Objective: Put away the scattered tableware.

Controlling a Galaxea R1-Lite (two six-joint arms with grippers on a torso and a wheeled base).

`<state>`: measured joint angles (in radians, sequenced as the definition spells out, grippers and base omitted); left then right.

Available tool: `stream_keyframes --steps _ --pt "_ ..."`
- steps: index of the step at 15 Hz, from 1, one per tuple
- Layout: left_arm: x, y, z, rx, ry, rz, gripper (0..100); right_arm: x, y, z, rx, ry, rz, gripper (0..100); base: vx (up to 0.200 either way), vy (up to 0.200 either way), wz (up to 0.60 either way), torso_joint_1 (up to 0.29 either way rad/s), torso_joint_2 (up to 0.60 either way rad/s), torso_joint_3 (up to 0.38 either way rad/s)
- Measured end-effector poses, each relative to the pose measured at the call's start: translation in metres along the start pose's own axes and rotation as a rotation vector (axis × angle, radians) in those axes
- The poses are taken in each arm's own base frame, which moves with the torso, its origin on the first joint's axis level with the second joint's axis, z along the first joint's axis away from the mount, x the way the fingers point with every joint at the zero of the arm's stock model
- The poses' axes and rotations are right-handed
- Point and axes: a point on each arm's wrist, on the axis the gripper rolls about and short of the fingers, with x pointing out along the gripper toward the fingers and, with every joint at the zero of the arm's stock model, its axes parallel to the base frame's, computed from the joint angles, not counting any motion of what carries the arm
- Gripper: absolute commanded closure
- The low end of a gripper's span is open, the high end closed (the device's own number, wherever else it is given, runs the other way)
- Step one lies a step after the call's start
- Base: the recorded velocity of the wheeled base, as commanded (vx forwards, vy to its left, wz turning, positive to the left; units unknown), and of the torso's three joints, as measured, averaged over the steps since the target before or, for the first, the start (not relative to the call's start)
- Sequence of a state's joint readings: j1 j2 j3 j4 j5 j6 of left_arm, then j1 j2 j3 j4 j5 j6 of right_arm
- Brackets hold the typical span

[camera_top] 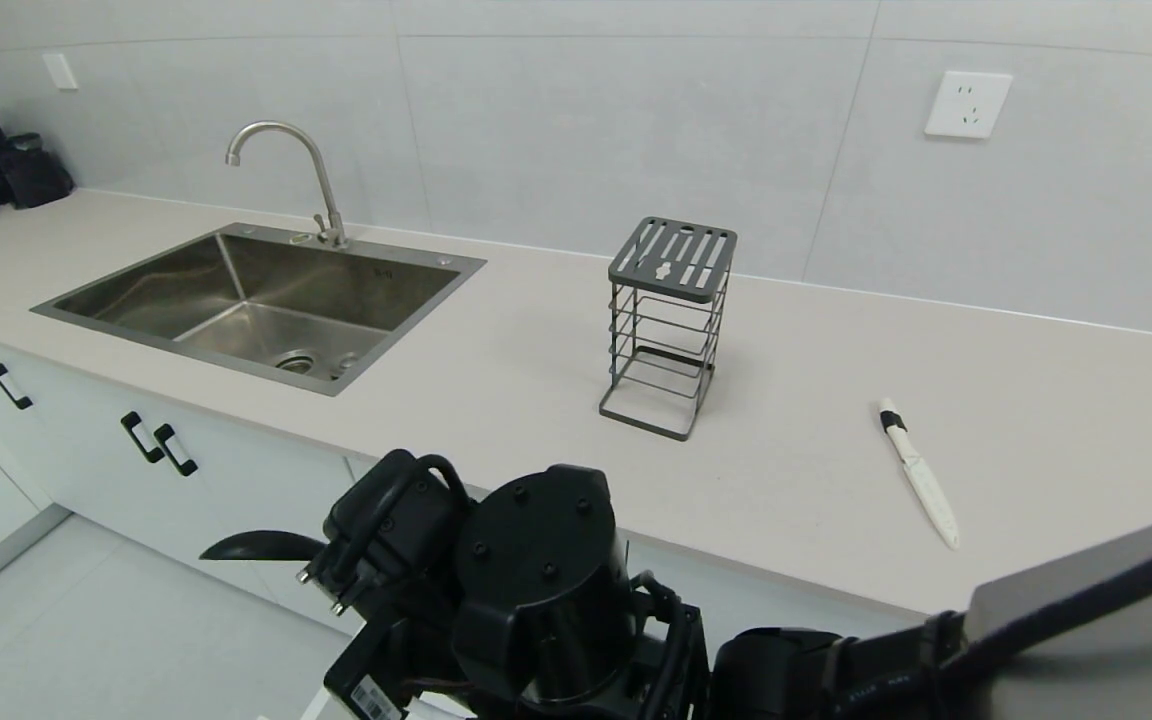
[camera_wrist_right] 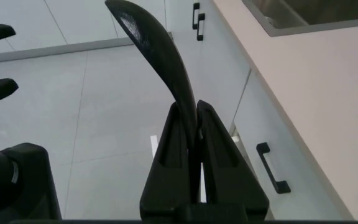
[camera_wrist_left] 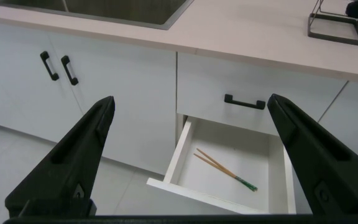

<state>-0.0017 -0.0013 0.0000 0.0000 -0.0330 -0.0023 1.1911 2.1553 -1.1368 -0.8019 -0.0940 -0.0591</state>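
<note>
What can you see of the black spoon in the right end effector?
The glossy black, plastic-looking spoon is one curved piece: a shallow oval bowl flowing into a narrow handle. The right end effector is shut on the handle, clamping it from both sides, with the bowl sticking out past the tips. It hangs above the pale tiled floor, beside the white cabinet fronts; nothing else touches it.

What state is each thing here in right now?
drawer: open, chopsticks lying inside
left gripper: open, empty
right gripper: shut on black spoon
knife: lying flat on the counter
rack: upright, empty
</note>
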Motion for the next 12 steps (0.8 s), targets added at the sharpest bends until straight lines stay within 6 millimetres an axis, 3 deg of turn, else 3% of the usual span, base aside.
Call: stream_keyframes --steps 10,12 --pt "0.0 0.0 0.0 0.0 0.0 0.0 0 0.02 -0.004 -0.026 -0.081 0.096 -0.005 100 0.0 0.0 0.0 0.0 0.0 0.0" --pt "0.0 0.0 0.0 0.0 0.0 0.0 0 0.023 -0.003 -0.033 -0.081 0.122 0.009 100 0.0 0.0 0.0 -0.124 0.24 0.122"
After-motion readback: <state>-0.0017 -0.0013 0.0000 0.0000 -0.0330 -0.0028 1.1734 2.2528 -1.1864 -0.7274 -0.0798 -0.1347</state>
